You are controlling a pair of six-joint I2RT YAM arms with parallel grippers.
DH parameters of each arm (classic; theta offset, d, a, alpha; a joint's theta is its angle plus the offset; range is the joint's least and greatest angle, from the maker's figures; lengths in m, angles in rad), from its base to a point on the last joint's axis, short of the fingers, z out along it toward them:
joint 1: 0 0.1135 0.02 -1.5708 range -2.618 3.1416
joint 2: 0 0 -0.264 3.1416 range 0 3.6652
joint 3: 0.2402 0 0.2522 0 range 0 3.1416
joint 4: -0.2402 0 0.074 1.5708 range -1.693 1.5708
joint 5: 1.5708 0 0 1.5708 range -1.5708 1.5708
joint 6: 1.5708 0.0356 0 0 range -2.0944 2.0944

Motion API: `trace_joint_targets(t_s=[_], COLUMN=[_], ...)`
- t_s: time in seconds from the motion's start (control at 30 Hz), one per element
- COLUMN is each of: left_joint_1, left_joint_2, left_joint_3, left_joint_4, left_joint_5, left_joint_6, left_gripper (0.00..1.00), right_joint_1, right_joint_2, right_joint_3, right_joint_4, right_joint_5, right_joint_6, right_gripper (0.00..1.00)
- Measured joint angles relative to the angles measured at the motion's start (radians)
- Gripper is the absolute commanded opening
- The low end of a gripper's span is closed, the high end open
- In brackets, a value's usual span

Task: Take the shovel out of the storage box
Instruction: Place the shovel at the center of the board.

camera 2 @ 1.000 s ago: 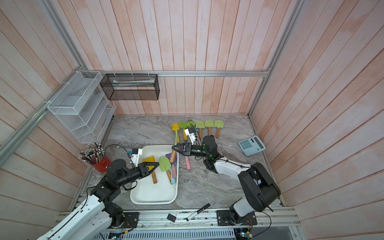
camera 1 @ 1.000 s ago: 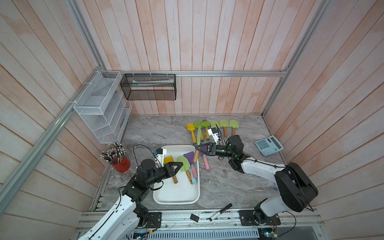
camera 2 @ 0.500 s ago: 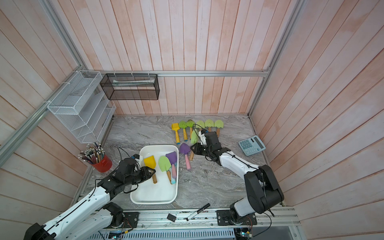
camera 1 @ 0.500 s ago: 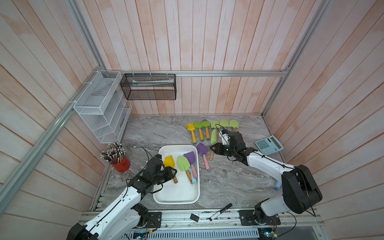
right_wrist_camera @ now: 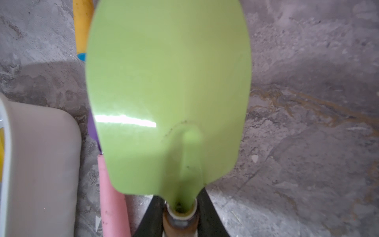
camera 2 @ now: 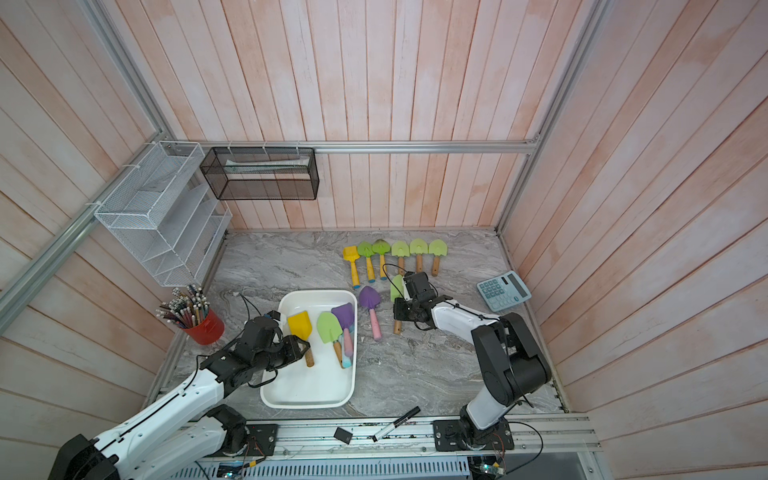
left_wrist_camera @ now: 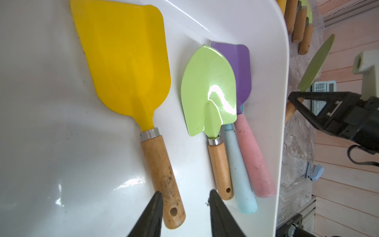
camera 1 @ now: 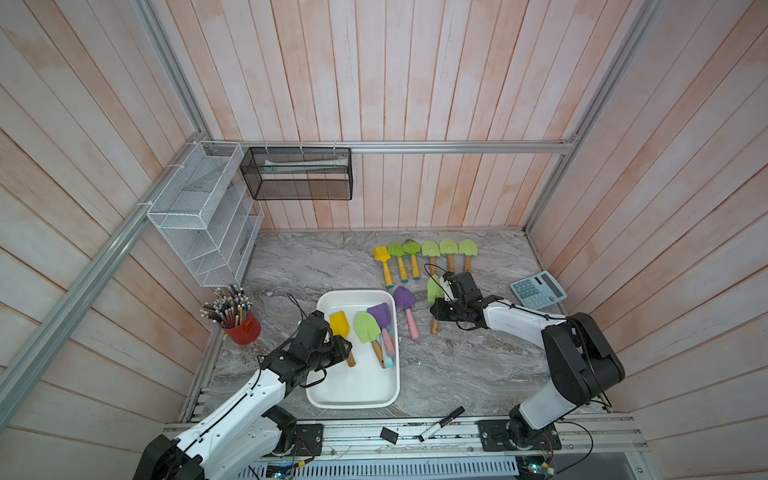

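Since a second ago my right arm has been drawing away from the rim of the storage box [camera 1: 353, 395], and the right gripper [camera 1: 435, 311] is now holding the pale green shovel [right_wrist_camera: 168, 92] over the marble table [camera 1: 311, 262], beside the purple shovel [camera 1: 405, 297] that is lying just outside the box. Those jaws are clamping the wooden handle. The wrist picture's edge is cutting off most of the grip, and I am unable to tell whether the handle's end is touching the marble. The held blade is also covering most of the purple shovel from that camera.

My left gripper [left_wrist_camera: 186, 216] is hanging low inside the box, jaws standing apart on either side of the handle end of the yellow shovel [left_wrist_camera: 127, 61], not pinching it. Alongside, a second green shovel [left_wrist_camera: 207, 92] is lying over a purple blade [left_wrist_camera: 244, 67] and a blue handle [left_wrist_camera: 240, 174] whose own blade is hiding underneath.

The calculator [camera 1: 538, 289] keys are showing too small for me to read. A row of shovels [camera 1: 431, 249] is lying near the back, under pale pink plank walls [camera 1: 415, 83]
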Motion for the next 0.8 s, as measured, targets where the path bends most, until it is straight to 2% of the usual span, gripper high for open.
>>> trace_joint_targets(t_s=[0.8], left_joint_1=[-0.047], left_joint_2=[0.049], left_joint_3=[-0.004], left_joint_4=[0.019], left_joint_5=[-0.034], left_joint_6=[-0.002], left_gripper=[0.41], right_joint_1=[0.005], right_joint_2=[0.099], right_joint_3=[0.016], right_joint_4=[0.072], right_joint_5=[0.000], right_joint_6=[-0.002], right_gripper=[0.26])
